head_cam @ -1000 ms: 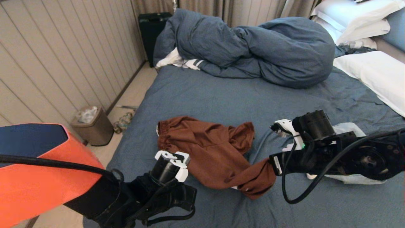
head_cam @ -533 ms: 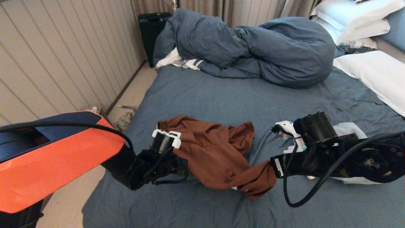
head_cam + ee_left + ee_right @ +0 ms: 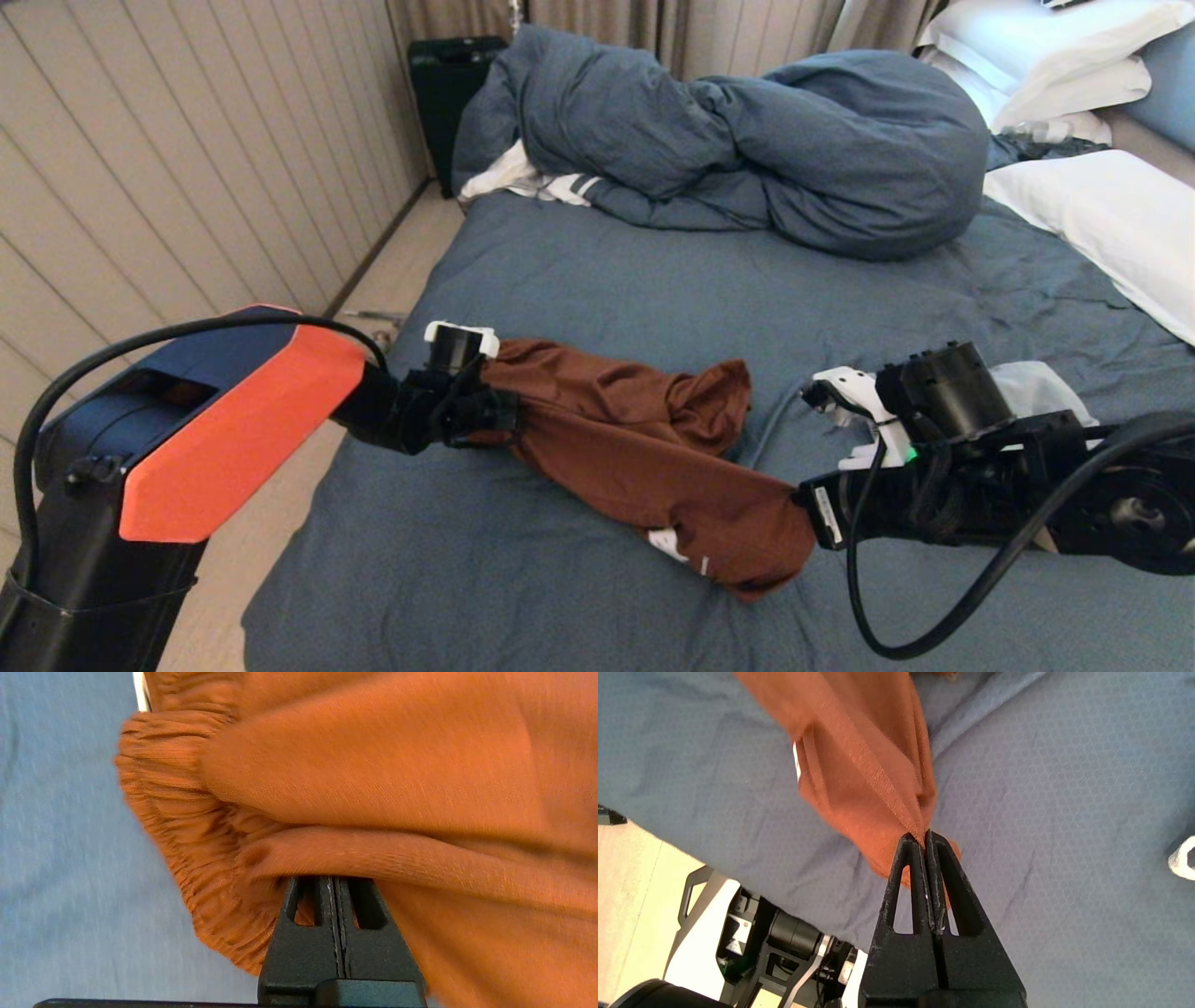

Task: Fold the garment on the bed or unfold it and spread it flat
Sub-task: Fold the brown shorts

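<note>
Two grips on the shorts (image 3: pixel 644 448): my left gripper (image 3: pixel 334 882) clenched on cloth just beside the waistband, my right gripper (image 3: pixel 927 837) clenched on a leg hem, so pulling apart draws them flat over the bed (image 3: pixel 653 289). Since a second ago, left has swung outward and farther up the bed; the cloth is pulled narrower.

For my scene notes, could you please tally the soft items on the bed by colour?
Rust-brown: 1, the garment
Slate-blue: 1, the bunched duvet
White: 4, three pillows and a cloth beside the duvet
Total: 6, all on the bed
</note>
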